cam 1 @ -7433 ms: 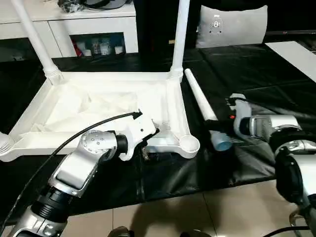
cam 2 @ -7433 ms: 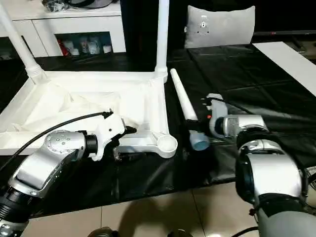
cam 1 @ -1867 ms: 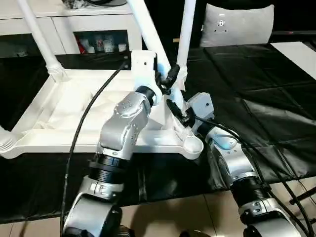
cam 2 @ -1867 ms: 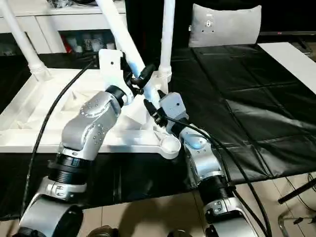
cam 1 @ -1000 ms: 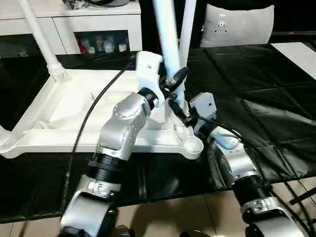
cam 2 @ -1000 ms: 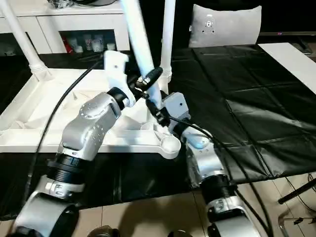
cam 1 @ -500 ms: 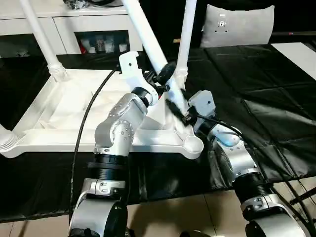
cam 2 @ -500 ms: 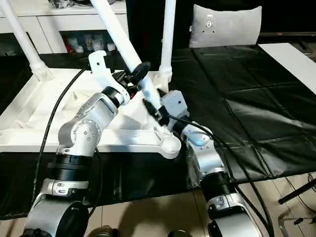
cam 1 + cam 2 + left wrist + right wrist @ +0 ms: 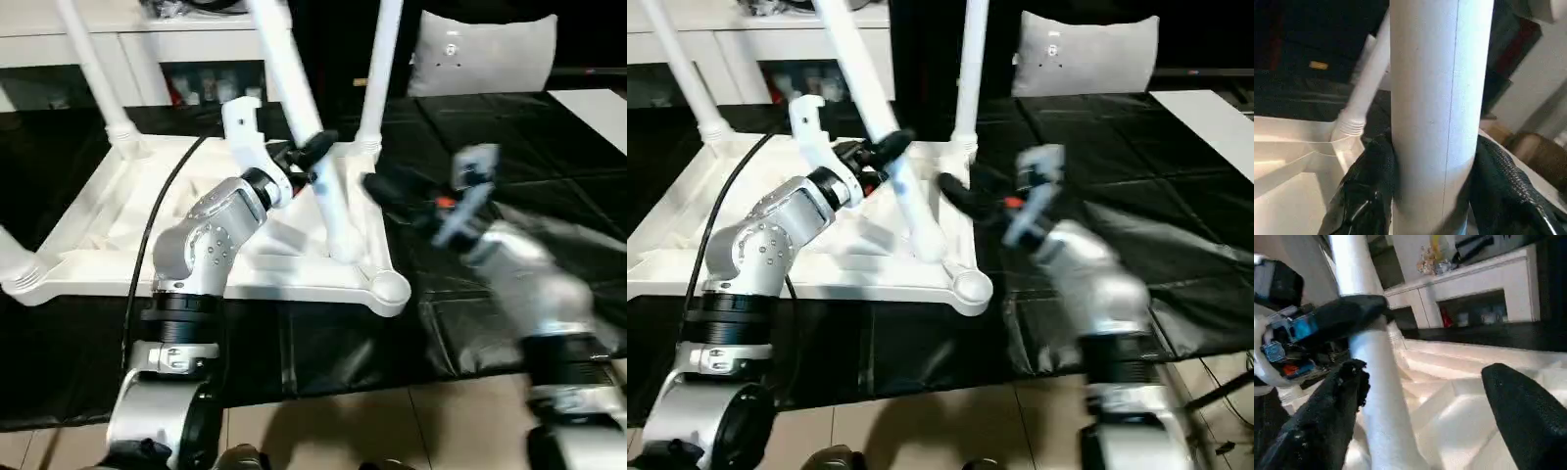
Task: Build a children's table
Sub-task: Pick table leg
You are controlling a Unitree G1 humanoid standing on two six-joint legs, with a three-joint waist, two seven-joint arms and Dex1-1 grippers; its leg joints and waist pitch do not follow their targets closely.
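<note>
One white leg [image 9: 315,157] is clamped between the left gripper [image 9: 312,155] fingers, tilted over the upturned tabletop [image 9: 93,220], seemingly heading for the empty corner socket [image 9: 391,287]. The right gripper [image 9: 1425,396] gapes, empty, beside it.

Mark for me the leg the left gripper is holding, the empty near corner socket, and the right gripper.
Held leg [image 9: 328,201], left eye view, on the shaft below the grip.
Empty socket [image 9: 390,287], left eye view, on its round rim.
Right gripper [image 9: 1422,387], right wrist view, midway between its open fingertips.
</note>
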